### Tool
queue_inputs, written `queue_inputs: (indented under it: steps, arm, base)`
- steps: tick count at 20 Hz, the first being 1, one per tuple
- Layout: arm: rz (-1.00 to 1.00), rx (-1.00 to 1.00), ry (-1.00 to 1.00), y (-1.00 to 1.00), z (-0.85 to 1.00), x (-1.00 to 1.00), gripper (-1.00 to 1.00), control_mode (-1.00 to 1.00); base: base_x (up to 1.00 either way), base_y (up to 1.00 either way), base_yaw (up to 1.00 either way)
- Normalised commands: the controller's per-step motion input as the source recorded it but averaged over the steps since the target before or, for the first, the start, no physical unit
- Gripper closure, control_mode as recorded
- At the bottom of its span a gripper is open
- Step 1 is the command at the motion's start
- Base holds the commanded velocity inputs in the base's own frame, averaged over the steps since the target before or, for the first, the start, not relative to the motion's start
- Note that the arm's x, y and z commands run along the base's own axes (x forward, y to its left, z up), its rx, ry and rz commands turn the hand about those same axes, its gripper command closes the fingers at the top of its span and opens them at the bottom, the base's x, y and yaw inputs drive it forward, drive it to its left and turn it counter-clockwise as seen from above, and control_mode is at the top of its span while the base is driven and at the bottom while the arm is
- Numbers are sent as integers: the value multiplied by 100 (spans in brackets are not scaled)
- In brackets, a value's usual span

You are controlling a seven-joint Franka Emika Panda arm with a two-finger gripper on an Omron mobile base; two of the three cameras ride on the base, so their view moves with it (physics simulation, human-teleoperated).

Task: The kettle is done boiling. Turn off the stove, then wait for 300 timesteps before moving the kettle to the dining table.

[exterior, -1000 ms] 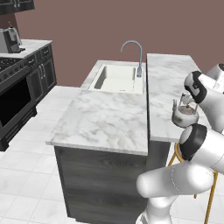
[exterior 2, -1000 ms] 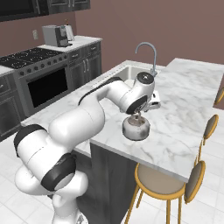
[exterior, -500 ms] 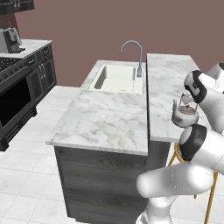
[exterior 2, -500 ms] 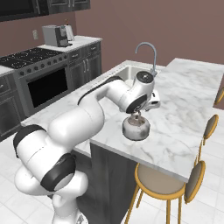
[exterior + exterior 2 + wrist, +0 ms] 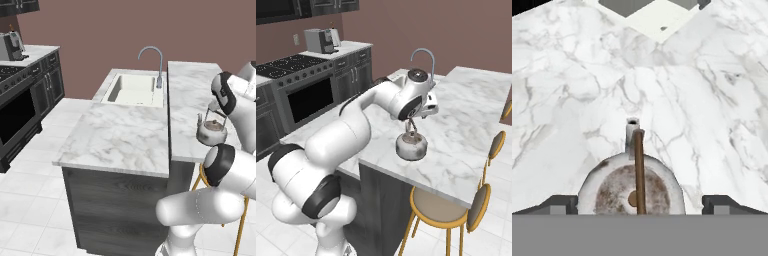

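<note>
Mauve walls (image 5: 100,30), white tiled floor (image 5: 30,200)

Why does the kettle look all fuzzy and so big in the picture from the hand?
Hand view: the camera sits right above the kettle, so it looks huge and soft-edged, cut off at the bottom. Right base view: farther away, the kettle looks small and crisper on the dining table.

This is a home kitchen, rendered rather than photographed. A dark island (image 5: 115,200) carries a marble worktop (image 5: 120,135) with an inset sink (image 5: 134,89) and an arched faucet (image 5: 152,62), and a raised marble dining tier (image 5: 466,120) runs beside it, with round-seated bar stools (image 5: 438,207) drawn up along its edge. Against the wall stands a black range with an oven (image 5: 311,97) and cooktop (image 5: 283,64), dark cabinets (image 5: 356,75) next to it, and a coffee machine (image 5: 318,40) on the back worktop. The floor is white tile (image 5: 30,200).
</note>
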Motion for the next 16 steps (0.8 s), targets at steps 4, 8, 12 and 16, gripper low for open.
queue_inputs:
  steps: [4,8,12,16]
  arm:
    - [-2,-3,0,0,40,-35,-100,-100]
    - [-2,-1,0,0,33,-47,-100,-100]
    - [-2,0,-4,0,31,-64,-100,-100]
    - [0,0,-4,0,26,-66,-100,-100]
  base:
    - [0,0,0]
    - [0,0,0]
    - [0,0,0]
    - [0,0,0]
